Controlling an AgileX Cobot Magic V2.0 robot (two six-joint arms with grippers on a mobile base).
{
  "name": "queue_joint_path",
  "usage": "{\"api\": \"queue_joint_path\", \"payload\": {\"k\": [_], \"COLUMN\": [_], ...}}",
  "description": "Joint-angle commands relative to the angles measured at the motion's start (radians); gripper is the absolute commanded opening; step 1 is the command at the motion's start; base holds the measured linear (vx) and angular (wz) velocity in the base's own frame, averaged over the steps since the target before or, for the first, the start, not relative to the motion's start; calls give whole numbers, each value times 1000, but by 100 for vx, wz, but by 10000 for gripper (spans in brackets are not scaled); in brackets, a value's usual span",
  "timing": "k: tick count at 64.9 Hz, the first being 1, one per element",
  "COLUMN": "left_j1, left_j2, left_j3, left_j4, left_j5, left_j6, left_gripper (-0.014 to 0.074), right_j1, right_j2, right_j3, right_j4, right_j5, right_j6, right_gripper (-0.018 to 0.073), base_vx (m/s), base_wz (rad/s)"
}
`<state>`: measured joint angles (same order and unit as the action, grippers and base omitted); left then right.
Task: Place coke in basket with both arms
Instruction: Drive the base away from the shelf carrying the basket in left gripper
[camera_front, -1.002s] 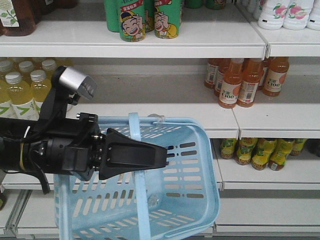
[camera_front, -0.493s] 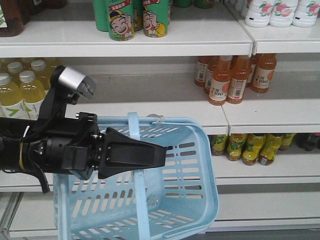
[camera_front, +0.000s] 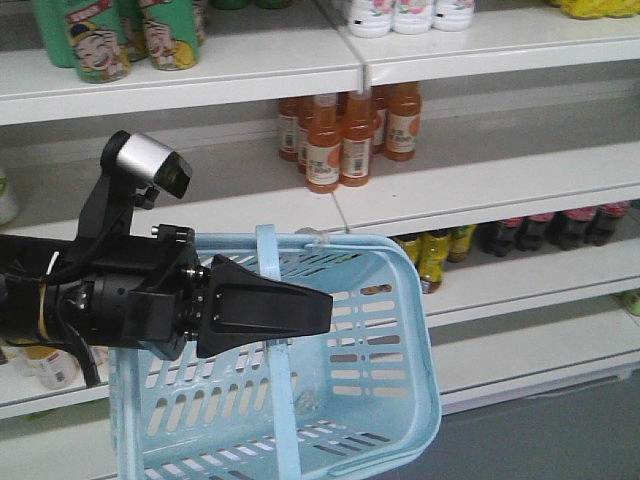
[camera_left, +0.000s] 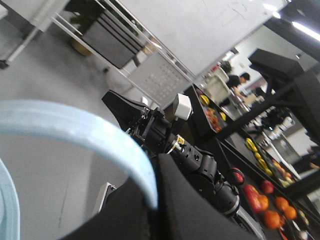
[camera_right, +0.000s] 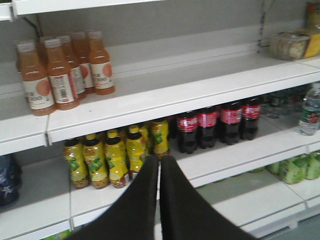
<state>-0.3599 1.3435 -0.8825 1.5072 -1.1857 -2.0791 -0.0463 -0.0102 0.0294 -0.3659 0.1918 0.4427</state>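
Several coke bottles (camera_right: 207, 127) with red labels stand in a row on a lower shelf, up and to the right of my right gripper (camera_right: 160, 159). That gripper is shut with nothing in it, well short of the shelf. The coke row (camera_front: 560, 228) also shows at the far right in the front view. My left gripper (camera_front: 328, 306) is shut on the basket's strap handle (camera_left: 75, 127), which runs between its fingers. The pale blue basket (camera_front: 400, 330) hangs tilted below it. The left wrist view shows the right gripper (camera_left: 107, 95) from the side.
Orange drink bottles (camera_right: 60, 70) stand on the shelf above the coke. Yellow bottles (camera_right: 110, 155) stand just left of the coke. Green cans (camera_front: 130, 40) and white bottles (camera_front: 410, 12) fill the top shelf. A water bottle (camera_right: 311, 115) stands at the right.
The front view has swung right: the shelves slid left and upward, and the coke row came into view at the right. The left arm and the basket keep their place in the frame.
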Motion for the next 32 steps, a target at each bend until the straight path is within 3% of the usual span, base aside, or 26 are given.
{"api": "queue_joint_path", "payload": {"k": [1, 32], "left_j1": [-3, -3], "left_j2": [-34, -34], "left_j3": [-22, -22], "left_j4": [-87, -87], "left_j5": [-194, -194], "left_j6": [2, 2], "left_gripper": [-7, -7], "right_j1": [-1, -1], "right_j2": [-19, -19], "right_j3": [10, 10], "right_j4": [-14, -14], "right_j5": [-65, -65], "right_j6": [-4, -4], "right_gripper": [-4, -4], "base_vx": [-7, -8], "base_wz": [-57, -58]}}
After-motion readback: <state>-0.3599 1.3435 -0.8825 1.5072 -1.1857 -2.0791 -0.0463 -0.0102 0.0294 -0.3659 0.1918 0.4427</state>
